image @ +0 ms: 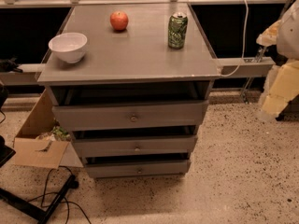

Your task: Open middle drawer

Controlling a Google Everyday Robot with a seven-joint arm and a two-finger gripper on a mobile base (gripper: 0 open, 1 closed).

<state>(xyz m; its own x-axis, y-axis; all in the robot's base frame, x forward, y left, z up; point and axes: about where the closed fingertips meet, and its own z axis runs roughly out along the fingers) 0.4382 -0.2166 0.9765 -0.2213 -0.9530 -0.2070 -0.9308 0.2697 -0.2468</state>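
Middle drawer point(107, 147), gripper point(279, 91) at right edge

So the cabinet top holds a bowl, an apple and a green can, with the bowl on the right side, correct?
No. The camera view shows the bowl on the left side of the cabinet top; the apple and the green can are there as said. The gripper is at the right edge, away from the middle drawer.

Middle drawer point(103, 147) matt grey wood, metal knob point(137, 149); bowl point(68, 46) glossy white; gripper point(273, 99) at right edge pale matt plastic.
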